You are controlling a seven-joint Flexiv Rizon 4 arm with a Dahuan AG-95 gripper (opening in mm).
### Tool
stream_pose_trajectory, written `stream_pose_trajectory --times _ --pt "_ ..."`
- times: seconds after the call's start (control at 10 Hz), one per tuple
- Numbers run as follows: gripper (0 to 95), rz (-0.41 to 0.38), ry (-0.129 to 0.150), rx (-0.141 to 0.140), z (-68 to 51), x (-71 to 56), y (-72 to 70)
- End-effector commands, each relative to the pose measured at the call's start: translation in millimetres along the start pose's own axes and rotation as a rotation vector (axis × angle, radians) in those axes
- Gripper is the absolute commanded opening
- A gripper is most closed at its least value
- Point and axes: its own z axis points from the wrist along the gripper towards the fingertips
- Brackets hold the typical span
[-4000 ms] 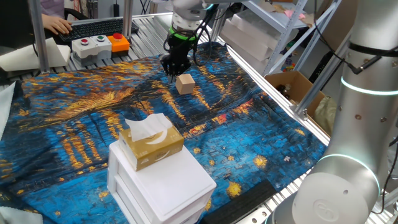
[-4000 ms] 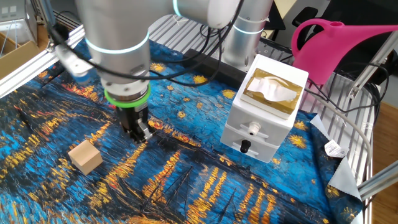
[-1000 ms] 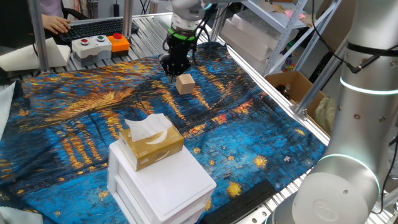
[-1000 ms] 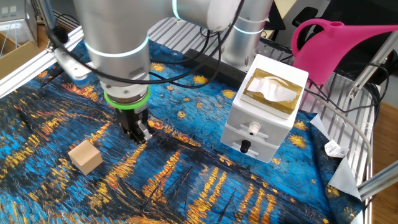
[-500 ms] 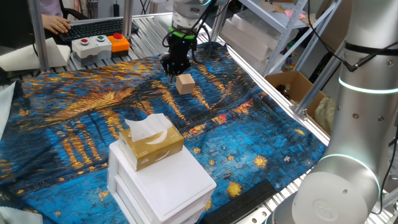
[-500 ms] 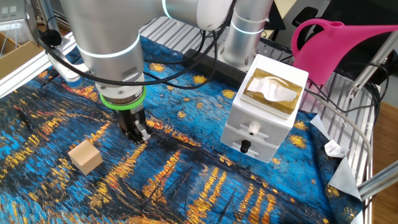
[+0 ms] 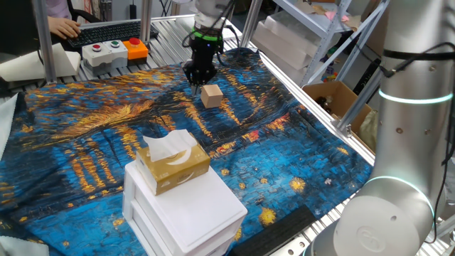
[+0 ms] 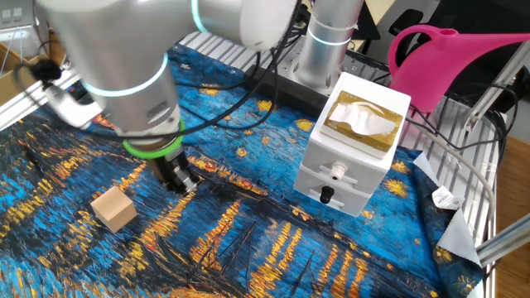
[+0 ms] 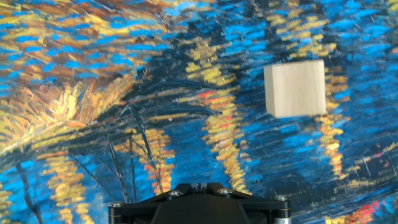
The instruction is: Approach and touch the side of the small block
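The small block (image 7: 210, 95) is a plain tan cube lying on the blue and gold painted cloth (image 7: 85, 135). It also shows in the other fixed view (image 8: 113, 209) and at the upper right of the hand view (image 9: 295, 88). My gripper (image 7: 195, 77) hangs well above the cloth in front and to the left of the block, a short gap away and not touching it. In the other fixed view the gripper (image 8: 180, 184) is to the right of the block, with its fingers together and holding nothing. The hand view shows only the dark gripper body (image 9: 194, 186) at the bottom edge.
A golden tissue box (image 7: 173, 165) sits on a white drawer unit (image 7: 186, 213) near the front of the cloth. A button box (image 7: 114, 51) and a keyboard stand at the back. A cardboard box (image 7: 334, 99) is at the right. A pink watering can (image 8: 447, 58) stands behind the drawers.
The arm has tilted and its upper part has swung away to the side, while the gripper tip has stayed near the block. The block has not moved.
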Motion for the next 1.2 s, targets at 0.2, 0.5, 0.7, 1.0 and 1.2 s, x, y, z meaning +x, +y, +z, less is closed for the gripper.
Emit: stream_pose_trajectory --times 0.2,0.5,0.7,1.0,1.2 --pt "0.0 0.007 -0.016 0.017 4.8 4.7 0.1" --pt "0.0 -0.013 -0.02 0.05 11.1 -11.5 -3.9" --pt "0.0 -0.022 -0.018 0.063 16.3 -22.6 -7.3" --pt "0.0 -0.028 -0.016 0.072 26.2 -40.6 -13.9" --pt "0.0 -0.042 -0.017 0.076 30.3 -49.1 -20.1"
